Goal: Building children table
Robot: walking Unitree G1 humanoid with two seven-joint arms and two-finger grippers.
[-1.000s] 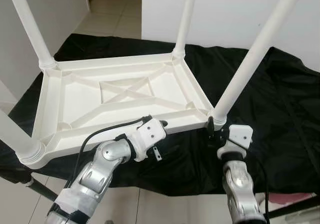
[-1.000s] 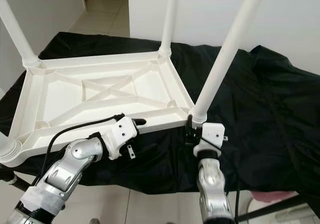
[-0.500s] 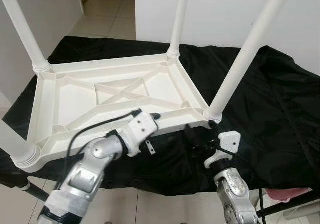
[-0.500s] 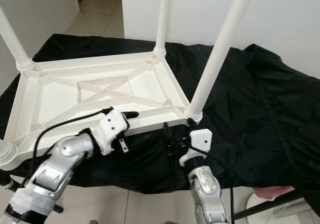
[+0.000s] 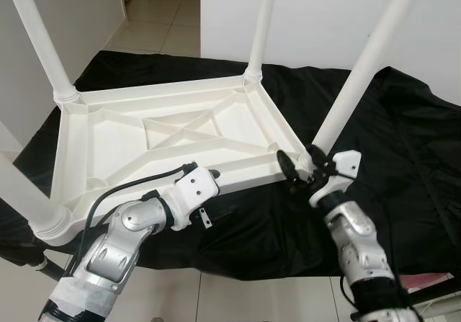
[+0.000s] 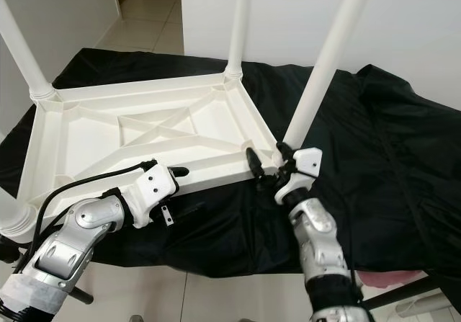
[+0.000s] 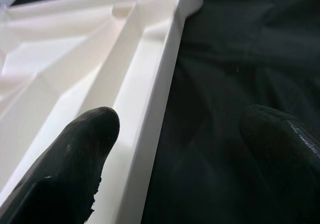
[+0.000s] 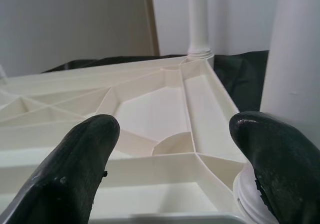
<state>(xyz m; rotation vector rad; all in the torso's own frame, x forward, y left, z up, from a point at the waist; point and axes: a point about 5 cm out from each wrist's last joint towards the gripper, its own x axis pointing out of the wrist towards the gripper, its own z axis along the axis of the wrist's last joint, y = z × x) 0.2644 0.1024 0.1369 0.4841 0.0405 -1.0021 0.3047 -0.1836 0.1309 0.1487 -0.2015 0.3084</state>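
One white table (image 5: 173,138) lying upside down on a black cloth (image 5: 403,163), four legs (image 5: 43,45) pointing up. Left gripper (image 7: 180,134) at the near rim, jaws apart and straddling the edge. Right gripper (image 5: 299,167) at the near right corner beside one leg (image 5: 356,77), jaws apart, clamped on nothing.

Children table (image 5: 180,131): upside down on cloth (image 5: 403,156) over the worktop, legs up at its corners. Near-right leg (image 5: 353,84): beside the right claw (image 5: 299,165), which sits at that corner, fingers spread. Left claw (image 5: 209,172): at the near rim, left of the right claw, one finger (image 7: 75,149) inside the rim, one outside.
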